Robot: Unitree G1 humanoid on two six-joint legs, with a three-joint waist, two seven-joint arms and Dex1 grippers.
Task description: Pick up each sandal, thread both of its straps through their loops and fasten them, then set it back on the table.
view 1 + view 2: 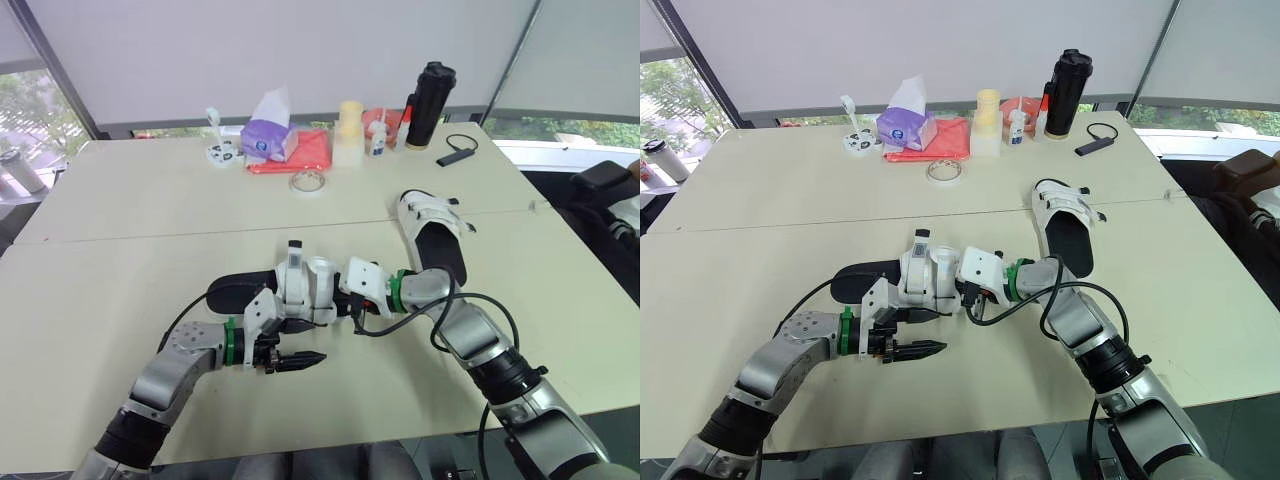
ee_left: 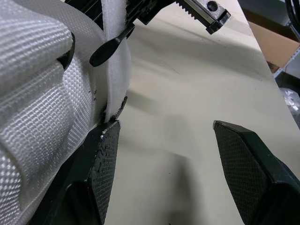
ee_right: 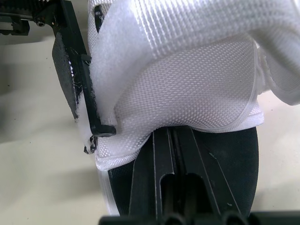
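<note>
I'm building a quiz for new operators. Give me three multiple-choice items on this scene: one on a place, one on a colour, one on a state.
1. Where is the far sandal? A) on the table, to the robot's right B) on the floor C) in a box
2. What colour are the straps of the sandals? A) red B) white C) green
3. How is the left gripper? A) open B) shut on a strap C) shut on nothing
Key: 1 A, it lies flat on the tabletop on the robot's right; 2 B, the woven straps show white; 3 A, bare table shows between its spread fingers.
</note>
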